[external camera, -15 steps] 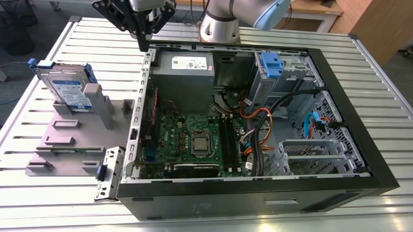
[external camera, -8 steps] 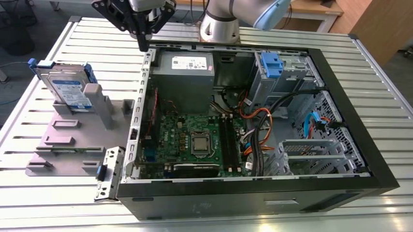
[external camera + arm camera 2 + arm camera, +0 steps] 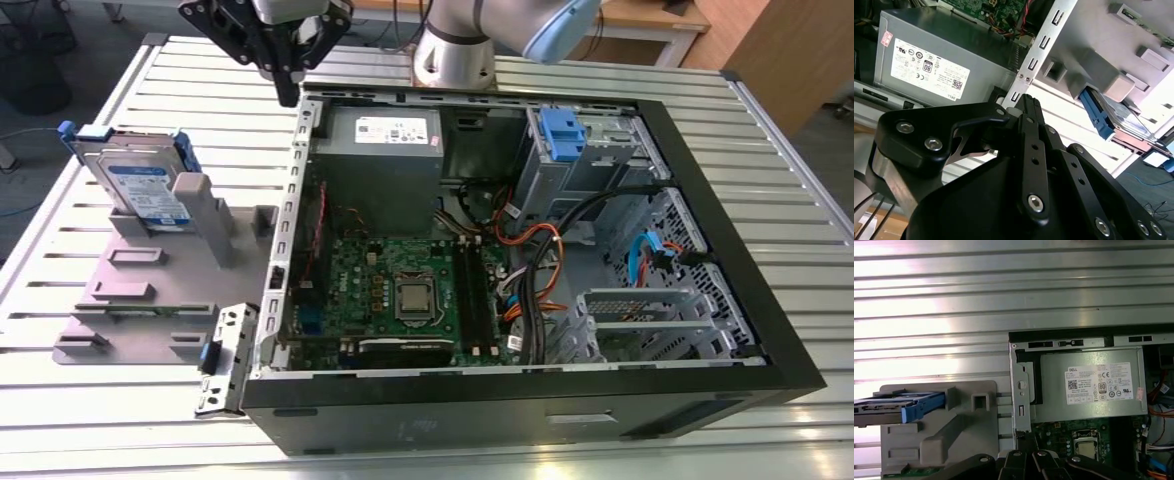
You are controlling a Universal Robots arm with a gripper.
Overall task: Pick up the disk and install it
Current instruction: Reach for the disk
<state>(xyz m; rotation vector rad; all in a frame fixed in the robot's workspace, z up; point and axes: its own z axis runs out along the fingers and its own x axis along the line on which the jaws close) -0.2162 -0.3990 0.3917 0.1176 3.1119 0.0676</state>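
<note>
The disk (image 3: 140, 185) is a silver drive with a white-and-blue label and a blue bracket. It stands on edge in a grey holder (image 3: 134, 290) at the exterior view's left, beside the open computer case (image 3: 747, 200). Both wrist views also show the disk (image 3: 1104, 117) (image 3: 899, 407) edge-on in the holder. My gripper (image 3: 287, 97) hangs above the case's far corner, to the right of the disk and well apart from it. Its black fingers (image 3: 1028, 102) are shut together with nothing between them. The gripper (image 3: 1025, 440) points down near the case wall.
The case holds a grey power-supply box (image 3: 380, 135) with a white sticker, a motherboard (image 3: 400, 290), loose cables, a blue-latched drive cage (image 3: 567, 140) and a silver bay (image 3: 641, 320). A small metal bracket (image 3: 224, 360) leans by the case. Everything rests on a slatted metal table (image 3: 80, 400).
</note>
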